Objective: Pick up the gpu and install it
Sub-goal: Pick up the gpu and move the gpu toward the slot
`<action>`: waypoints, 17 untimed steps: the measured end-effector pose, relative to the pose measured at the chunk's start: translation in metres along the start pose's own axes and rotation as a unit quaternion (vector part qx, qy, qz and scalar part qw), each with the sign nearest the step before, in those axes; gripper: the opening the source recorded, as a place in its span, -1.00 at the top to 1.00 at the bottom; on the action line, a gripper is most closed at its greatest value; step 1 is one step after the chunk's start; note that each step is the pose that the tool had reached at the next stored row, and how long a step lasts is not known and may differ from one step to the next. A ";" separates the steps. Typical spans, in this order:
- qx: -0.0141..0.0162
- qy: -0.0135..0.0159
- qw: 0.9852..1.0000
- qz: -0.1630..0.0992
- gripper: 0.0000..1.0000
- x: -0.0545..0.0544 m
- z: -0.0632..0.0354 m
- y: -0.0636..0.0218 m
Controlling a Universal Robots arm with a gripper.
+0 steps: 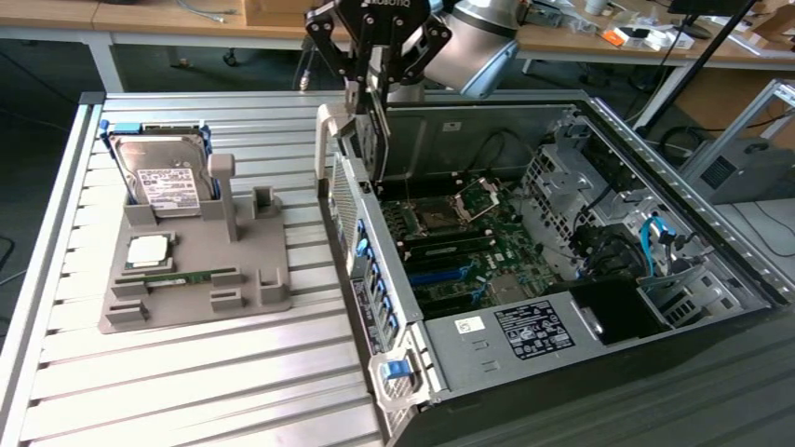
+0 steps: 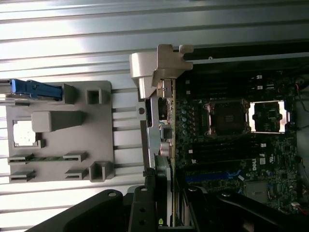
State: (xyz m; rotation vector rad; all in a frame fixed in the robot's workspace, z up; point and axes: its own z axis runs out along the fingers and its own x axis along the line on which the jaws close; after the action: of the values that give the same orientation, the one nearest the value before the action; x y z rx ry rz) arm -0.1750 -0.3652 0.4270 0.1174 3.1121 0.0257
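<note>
Hovers with the gripper (image 1: 372,84) just above the rear wall of the open computer case (image 1: 472,126); grips the gpu (image 1: 378,140) there between clenched fingers, holding it upright and edge-on, a thin dark strip hanging down toward the inside of the case; in the wrist view, carries the gpu (image 2: 166,130) straight out from the gripper (image 2: 166,212), silver-tan bracket at the far end, lined up along the rear wall of the case and just beside the motherboard (image 2: 231,145); cannot tell whether touching that wall or hanging just clear of it; not yet seated in any slot of the motherboard (image 1: 460,251) lying flat on the floor of the case; outside the case, near its rear wall, a gray holder tray (image 1: 267,289) flat on the slatted table (image 1: 186,391); on the tray, at the side away from the case, a hard drive (image 1: 168,182) standing on edge in a blue frame, a square processor chip (image 1: 149,250) lying flat, and a green RAM stick (image 1: 186,277) lying in its groove; the same tray (image 2: 53,145) beside the case in the wrist view.
</note>
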 end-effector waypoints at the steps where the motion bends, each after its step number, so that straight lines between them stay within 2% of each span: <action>1: 0.000 0.000 1.000 0.000 0.47 0.000 0.0000 0.0000; 17: 0.002 0.000 1.000 0.000 0.47 -0.007 0.0002 0.0005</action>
State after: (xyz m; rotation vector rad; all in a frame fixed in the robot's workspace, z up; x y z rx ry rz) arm -0.1683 -0.3652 0.4270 0.1174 3.1120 0.0195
